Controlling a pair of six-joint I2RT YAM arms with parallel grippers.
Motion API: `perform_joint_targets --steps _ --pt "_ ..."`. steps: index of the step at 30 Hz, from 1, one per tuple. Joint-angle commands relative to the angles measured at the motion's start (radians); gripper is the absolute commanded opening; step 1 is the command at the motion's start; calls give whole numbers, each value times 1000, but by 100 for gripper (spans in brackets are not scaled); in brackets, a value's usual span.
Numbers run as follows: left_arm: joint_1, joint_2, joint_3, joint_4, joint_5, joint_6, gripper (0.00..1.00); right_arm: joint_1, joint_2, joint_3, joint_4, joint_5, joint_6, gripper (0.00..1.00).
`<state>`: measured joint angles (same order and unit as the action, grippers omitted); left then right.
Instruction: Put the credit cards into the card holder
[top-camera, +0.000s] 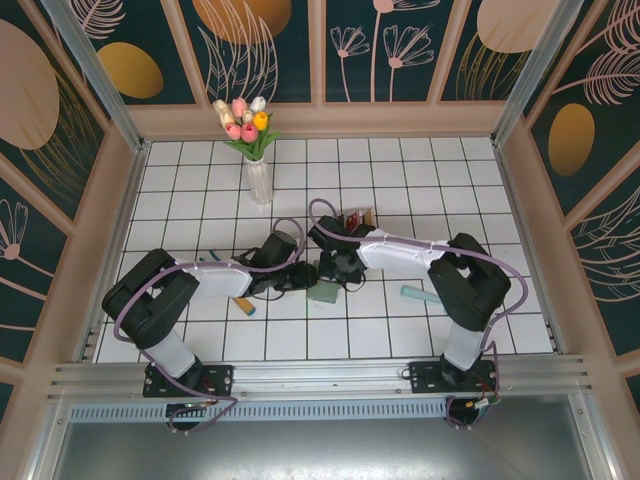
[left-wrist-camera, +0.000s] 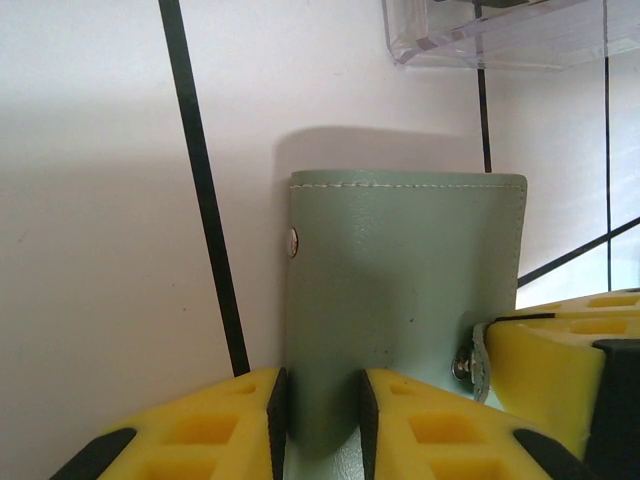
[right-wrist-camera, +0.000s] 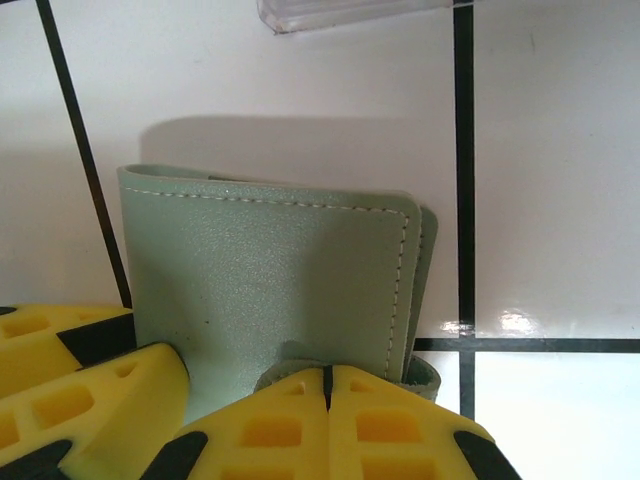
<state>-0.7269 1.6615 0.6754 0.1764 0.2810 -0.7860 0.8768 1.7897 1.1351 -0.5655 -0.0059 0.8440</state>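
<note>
The card holder (top-camera: 323, 292), a sage-green leather wallet, sits at the table's middle between both arms. In the left wrist view the card holder (left-wrist-camera: 400, 270) stands up from the tiles, and my left gripper (left-wrist-camera: 322, 385) has its pads pressed on either side of a fold of it. My right gripper (right-wrist-camera: 327, 372) is shut on the small side tab of the card holder (right-wrist-camera: 260, 270). Its yellow finger and the tab's snap also appear in the left wrist view. A thin teal piece (top-camera: 418, 293) and a tan one (top-camera: 245, 307) lie on the tiles; whether they are credit cards I cannot tell.
A clear plastic box (top-camera: 355, 218) with red and tan contents stands just behind the grippers, and its edge (left-wrist-camera: 500, 40) shows close above the wallet. A white vase of tulips (top-camera: 258, 175) stands at the back left. Railings and walls enclose the tiled table.
</note>
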Motion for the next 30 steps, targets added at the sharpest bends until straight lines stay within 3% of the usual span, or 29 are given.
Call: perform_joint_targets --steps 1,8,14,19,30 --pt "-14 30 -6 -9 4 4 27 13 95 23 -76 11 -17 3" --pt "-15 8 -44 47 -8 -33 24 31 233 130 -169 -22 -60 2" --pt "-14 -83 -138 122 -92 -112 23 62 397 256 -315 16 -70 1" --pt "-15 -238 -244 134 -211 -181 25 78 536 362 -413 40 -106 0" --pt "-13 -633 -379 -81 -469 -241 28 148 825 585 -486 57 -77 1"
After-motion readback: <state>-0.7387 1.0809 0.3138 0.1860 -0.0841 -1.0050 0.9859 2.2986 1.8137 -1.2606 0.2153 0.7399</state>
